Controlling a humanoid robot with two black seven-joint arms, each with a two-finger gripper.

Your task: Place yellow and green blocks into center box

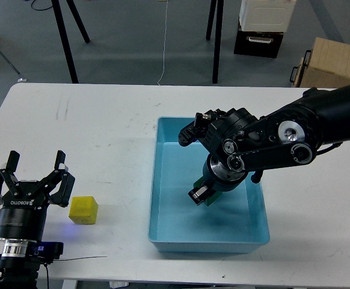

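Inside blue tray (169, 180): dark green block (213, 195); yellow block (83, 209) outside.

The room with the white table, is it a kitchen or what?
Probably a robot lab or workshop, not a kitchen: bare white table, black tripod legs on a grey floor, and stacked equipment cases behind.

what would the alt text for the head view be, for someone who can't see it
The right gripper reaches down into the light-blue tray on a white table, closed on the green block. The left gripper stands open at the table's near left, with the yellow block on the table just right of it, outside the tray.
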